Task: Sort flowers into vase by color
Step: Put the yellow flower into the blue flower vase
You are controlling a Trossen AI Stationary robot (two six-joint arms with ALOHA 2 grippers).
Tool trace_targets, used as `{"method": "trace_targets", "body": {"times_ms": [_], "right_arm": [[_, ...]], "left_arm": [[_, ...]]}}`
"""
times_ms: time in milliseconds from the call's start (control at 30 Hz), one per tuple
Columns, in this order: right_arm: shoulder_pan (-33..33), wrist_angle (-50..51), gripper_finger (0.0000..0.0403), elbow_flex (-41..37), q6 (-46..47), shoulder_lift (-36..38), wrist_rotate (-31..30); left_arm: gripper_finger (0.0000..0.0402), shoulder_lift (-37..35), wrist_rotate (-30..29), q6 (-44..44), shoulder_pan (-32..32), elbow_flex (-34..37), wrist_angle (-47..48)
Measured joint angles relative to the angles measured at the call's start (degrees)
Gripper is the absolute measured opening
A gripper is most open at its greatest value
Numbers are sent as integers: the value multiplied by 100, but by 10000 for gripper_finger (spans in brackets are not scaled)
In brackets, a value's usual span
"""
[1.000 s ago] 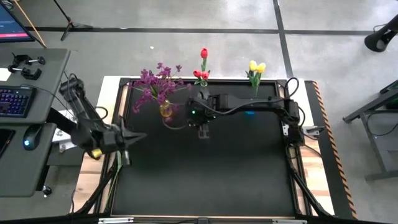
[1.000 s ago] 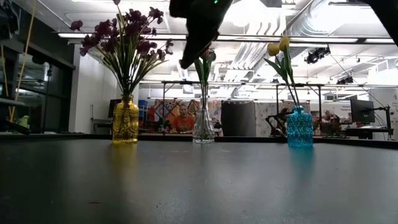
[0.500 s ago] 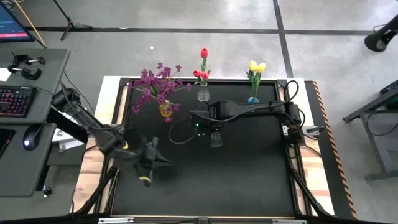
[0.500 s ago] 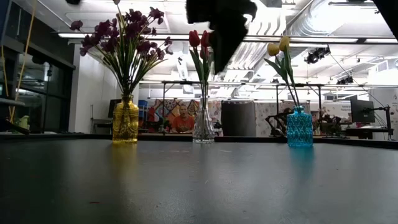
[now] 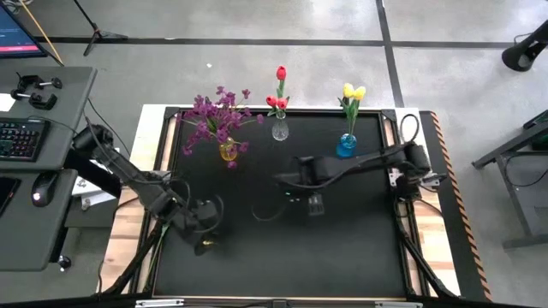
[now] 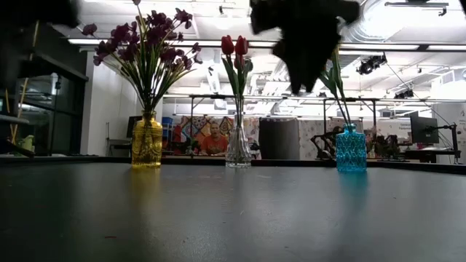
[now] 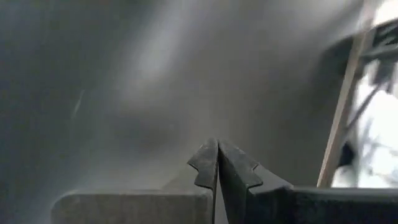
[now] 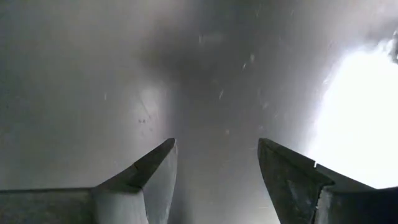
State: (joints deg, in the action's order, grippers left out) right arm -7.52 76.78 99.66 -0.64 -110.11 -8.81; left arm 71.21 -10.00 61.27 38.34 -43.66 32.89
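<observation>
Purple sprays stand with their stems in a yellow vase. Red tulips stand in a clear vase, and yellow tulips in a blue vase. All three vases line the table's far edge. My left gripper is shut with nothing in it, slanting down over the table's near left. My right gripper is open with nothing between its fingers. It points down over the table's middle, nearer than the vases.
The black tabletop stretches between the grippers and the near edge. A cable loops below the right arm. A desk with a keyboard and mouse stands left of the table. A person sits in the room beyond the table.
My right gripper has drawn back from the clear vase toward the table's right and near edges, staying open. My left gripper has swung in from the left edge toward the near edge, sunk lower and tipped from level to slanting down, staying shut.
</observation>
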Motion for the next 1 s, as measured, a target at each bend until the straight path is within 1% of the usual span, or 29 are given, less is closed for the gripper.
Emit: {"method": "trace_targets", "body": {"times_ms": [100, 233, 333, 433, 533, 633, 767, 867, 1000], "right_arm": [[-65, -818, 213, -1332, 337, 713, -65], [-127, -2077, 213, -2976, 1126, 1748, -69], [-194, -2917, 213, -3875, 1619, 2387, -73], [-246, -3733, 213, -4514, 1907, 2847, -73], [-242, -4458, 213, -4970, 2008, 3113, -73], [-240, -5043, 213, -5267, 1988, 3196, -169], [-240, -5402, 213, -5488, 1978, 3176, -217], [-240, -5480, 213, -5607, 1972, 3170, -217], [-240, -5498, 213, -5646, 1969, 3170, -217]], "left_arm": [[0, -49, 199, 857, 286, 0, 862], [3, -65, 536, 1627, 541, 2, 1881], [20, -51, 654, 1957, 610, 2, 2395], [50, -52, 698, 2132, 630, 2, 2736], [85, -39, 640, 2360, 630, 2, 3062], [119, 83, 632, 2628, 632, 2, 3528], [152, 372, 721, 2848, 667, 4, 3739], [166, 683, 1086, 2863, 718, 4, 3648], [172, 1132, 1583, 2888, 887, 7, 3651]]}}
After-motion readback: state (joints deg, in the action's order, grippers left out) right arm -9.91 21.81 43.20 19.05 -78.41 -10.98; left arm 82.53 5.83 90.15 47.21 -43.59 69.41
